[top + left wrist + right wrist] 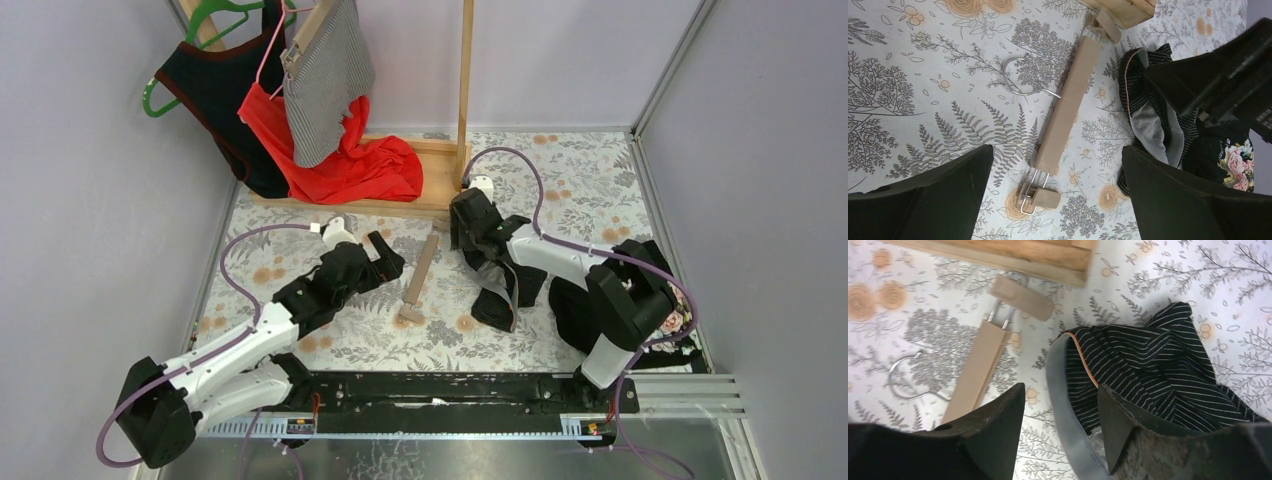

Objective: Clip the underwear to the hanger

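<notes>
The hanger (419, 277) is lying flat near the middle of the counter (590, 180). The striped underwear (1148, 365) is lying crumpled just beside it, toward the right edge. The right gripper (1060, 387) is sitting over the grey waistband with its jaws parted, clamping nothing. The left gripper (1058, 150) is hanging above the hanger, spread wide and holding nothing.

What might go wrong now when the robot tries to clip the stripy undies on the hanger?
1. The right tool stands open over the grey waistband, so the underwear may just lie bunched instead of lifting.
2. The hanger lies flat and loose under the open left tool; a nudge might slide it, and its small clips look hard to squeeze.
</notes>
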